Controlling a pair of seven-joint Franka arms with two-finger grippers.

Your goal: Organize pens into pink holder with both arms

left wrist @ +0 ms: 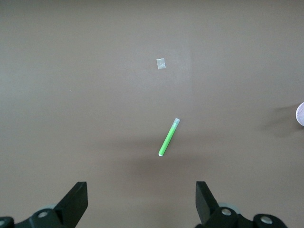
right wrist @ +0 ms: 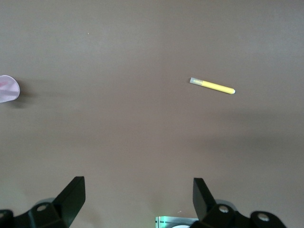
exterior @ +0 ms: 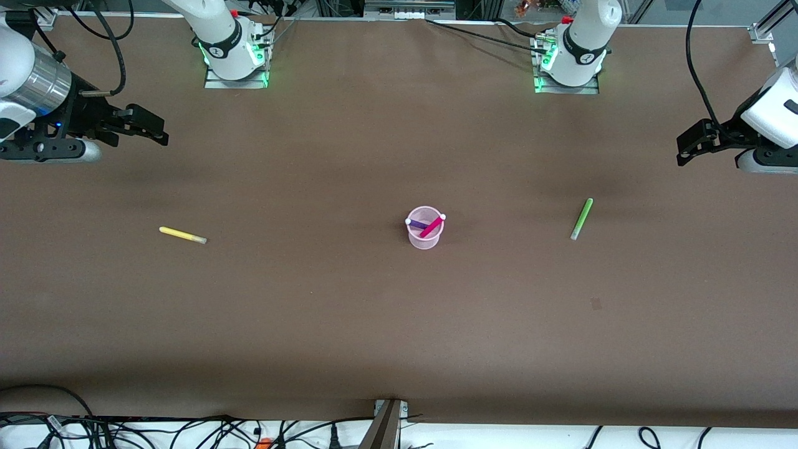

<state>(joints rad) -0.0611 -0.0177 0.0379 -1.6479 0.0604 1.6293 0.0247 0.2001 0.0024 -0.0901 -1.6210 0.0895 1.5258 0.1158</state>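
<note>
Left wrist view shows the left pincer (left wrist: 141, 202) spread wide with nothing between its two black fingers (left wrist: 76, 199), hanging in the air over the bare brown tabletop (left wrist: 71, 71) at the left arm's end. On the tabletop ahead of those fingers lies the light green pen (left wrist: 169, 137), flat and slanted, and close to it a small pale square scrap (left wrist: 161, 63) sits on the surface; a sliver of the pink holder (left wrist: 300, 114) shows at the edge of that view. The right pincer (right wrist: 138, 199) is likewise wide open and empty, up in the air over the right arm's end of the tabletop, with the yellow pen (right wrist: 212, 86) lying flat on the surface before it and well apart from everything else. In the front view, the pink holder stands upright about midway between the two arms' ends, nearer to the front camera than both arm bases. Inside it lean the purple pen (exterior: 416, 223) and the magenta-pink pen (exterior: 432, 227), crossing one another, their pale tips sticking out above the rim. The green pen lies toward the left arm's end and the yellow pen toward the right arm's end, both well apart from the holder. No readable brand, label or writing shows on the pens or the holder.
</note>
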